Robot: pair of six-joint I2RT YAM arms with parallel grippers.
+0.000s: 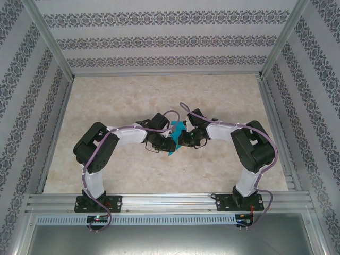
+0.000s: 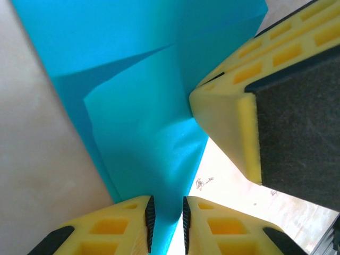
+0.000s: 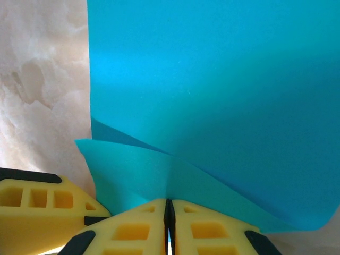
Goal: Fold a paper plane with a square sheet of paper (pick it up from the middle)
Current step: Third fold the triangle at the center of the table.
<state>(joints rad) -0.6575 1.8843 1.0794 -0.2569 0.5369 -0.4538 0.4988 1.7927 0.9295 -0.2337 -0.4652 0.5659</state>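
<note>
Above the tabletop (image 1: 133, 95) middle, the half-folded square sheet of paper (image 3: 212, 79) hangs between both arms, with the right end effector (image 3: 169, 204) clamped tight on it and the left end effector (image 2: 168, 212) still closing on a fold. Pulling apart could tear it; a slipping grip would skew the crease.

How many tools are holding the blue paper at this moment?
1. The left tool is still closing on the blue paper from the left, the sheet between its fingers; the right tool is pinched shut on it from the right.
</note>
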